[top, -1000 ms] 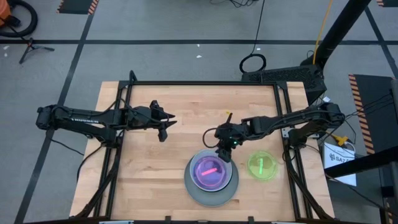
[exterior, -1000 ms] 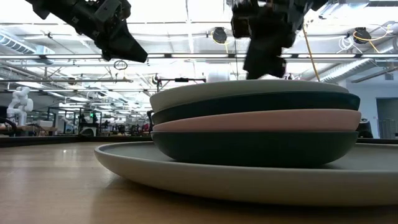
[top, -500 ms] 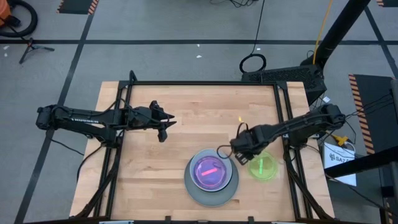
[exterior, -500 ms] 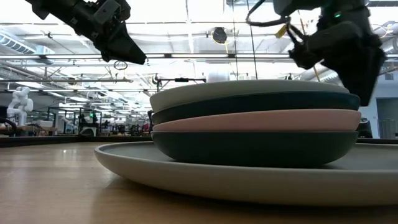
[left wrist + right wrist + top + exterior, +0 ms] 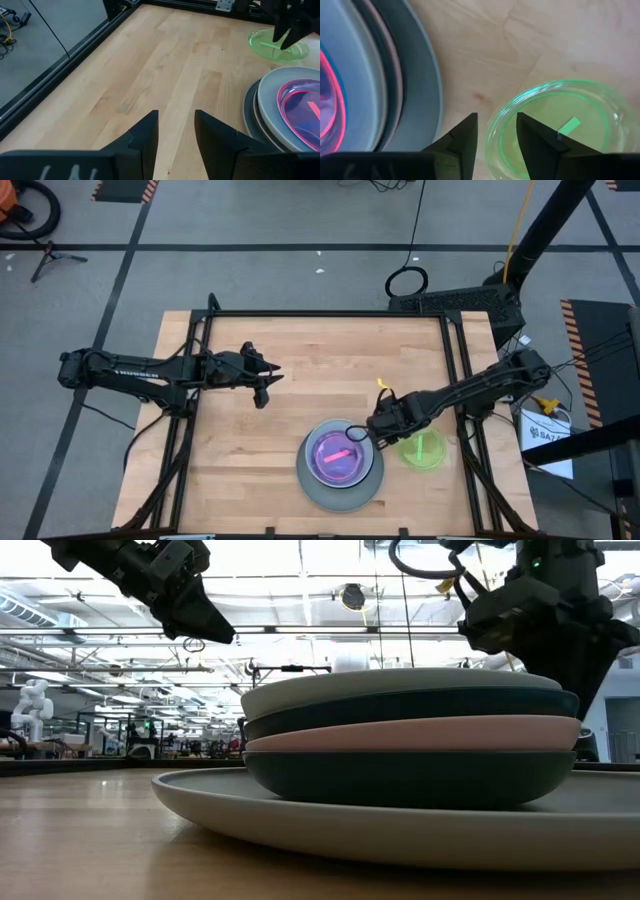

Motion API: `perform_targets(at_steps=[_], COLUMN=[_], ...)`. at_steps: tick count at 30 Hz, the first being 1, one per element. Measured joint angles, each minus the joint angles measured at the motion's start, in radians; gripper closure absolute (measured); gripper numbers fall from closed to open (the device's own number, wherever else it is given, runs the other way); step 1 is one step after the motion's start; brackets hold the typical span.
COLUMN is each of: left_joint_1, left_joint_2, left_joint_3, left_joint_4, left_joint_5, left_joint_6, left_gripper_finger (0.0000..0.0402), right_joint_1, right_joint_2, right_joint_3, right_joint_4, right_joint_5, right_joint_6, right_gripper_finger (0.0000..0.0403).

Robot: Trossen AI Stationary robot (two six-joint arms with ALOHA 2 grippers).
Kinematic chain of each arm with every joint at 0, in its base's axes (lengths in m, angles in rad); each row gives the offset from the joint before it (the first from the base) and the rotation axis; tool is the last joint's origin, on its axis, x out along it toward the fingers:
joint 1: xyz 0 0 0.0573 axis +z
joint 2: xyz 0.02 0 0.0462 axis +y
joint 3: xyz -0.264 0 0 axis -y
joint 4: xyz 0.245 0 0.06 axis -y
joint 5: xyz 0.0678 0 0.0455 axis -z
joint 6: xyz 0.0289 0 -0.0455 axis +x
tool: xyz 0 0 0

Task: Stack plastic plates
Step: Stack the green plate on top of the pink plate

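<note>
A stack of plates point(image 5: 340, 460) rests on the large grey plate point(image 5: 312, 485), with a translucent magenta plate point(image 5: 338, 455) on top. In the low view the stack point(image 5: 410, 730) shows pale, dark teal, pink and dark layers. The green plate point(image 5: 425, 450) lies flat on the table to the right of the stack. My right gripper point(image 5: 375, 434) is open and low between the stack and the green plate. In the right wrist view point(image 5: 496, 132) its fingers stand either side of the green plate's rim point(image 5: 492, 131). My left gripper point(image 5: 266, 390) hovers open over the table's left half.
Bare wood table lies left of and behind the stack point(image 5: 150, 75). A black metal frame point(image 5: 320, 315) runs along the table's far and side edges. In the left wrist view the stack point(image 5: 280, 105) and green plate point(image 5: 277, 47) show ahead of my left gripper point(image 5: 176, 130).
My right gripper has moved from over the stack's far rim toward the table's right and near edges. It has come down into the gap beside the green plate's left rim. The plates have stayed in place.
</note>
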Motion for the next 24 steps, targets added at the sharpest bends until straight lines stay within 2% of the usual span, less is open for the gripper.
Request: perform_targets(at_steps=[18, 24], left_joint_1=[0.0, 0.009], left_joint_2=[0.0, 0.0], left_joint_3=[0.0, 0.0], left_joint_4=[0.002, 0.002], left_joint_5=[0.0, -0.001], left_joint_6=[0.042, 0.046], left_gripper_finger=[0.027, 0.027], right_joint_1=[0.024, 0.024], right_joint_2=[0.204, 0.221], right_joint_3=[0.0, 0.0], right_joint_4=[0.007, 0.011], right_joint_5=[-0.035, -0.059], right_joint_6=[0.046, 0.046], right_gripper_finger=[0.0276, 0.0301])
